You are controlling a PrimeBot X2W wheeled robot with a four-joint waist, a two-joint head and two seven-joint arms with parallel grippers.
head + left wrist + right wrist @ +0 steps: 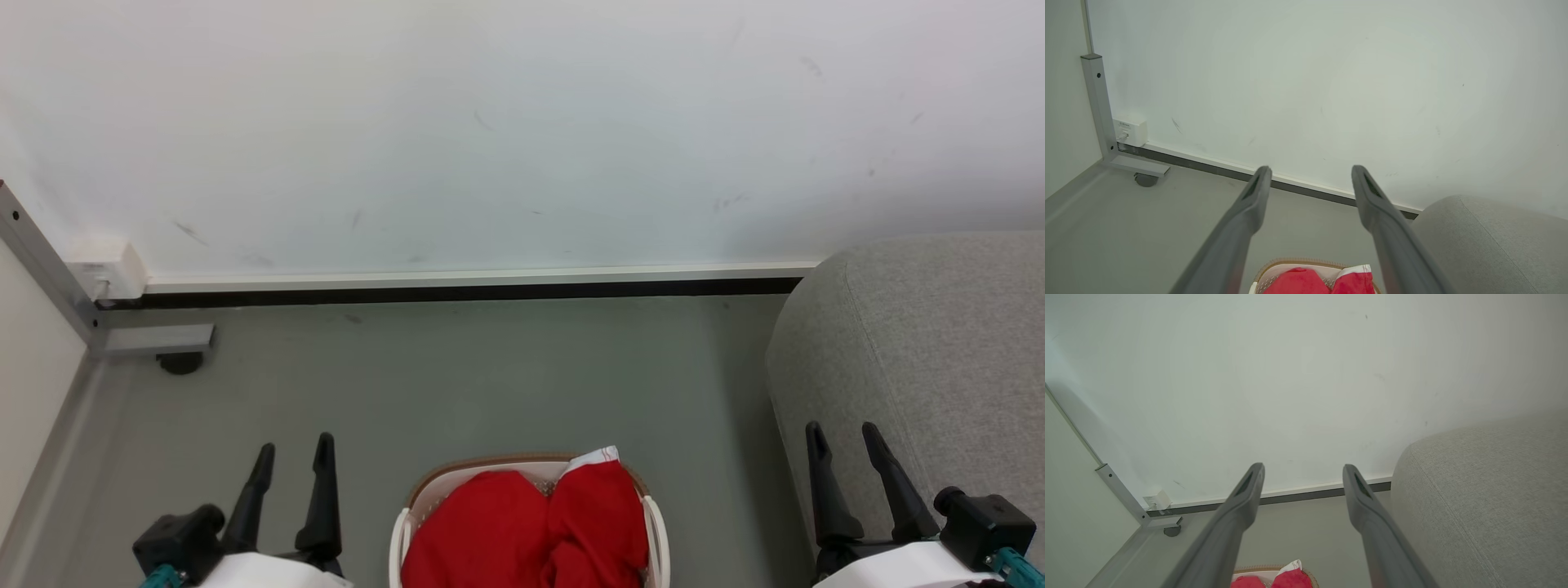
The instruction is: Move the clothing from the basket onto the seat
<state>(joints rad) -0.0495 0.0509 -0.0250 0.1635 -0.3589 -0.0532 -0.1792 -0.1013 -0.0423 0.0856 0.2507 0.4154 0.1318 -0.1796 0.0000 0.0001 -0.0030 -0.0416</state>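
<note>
The red clothes lie in a soft heap inside the white laundry basket and fill it to the top. One piece has a white edge that pokes up at the far side. The basket has a brown rim and stands on the floor between the left gripper and the right gripper. The grey sofa is big and round-edged, just beside the right gripper on its outer side
</note>
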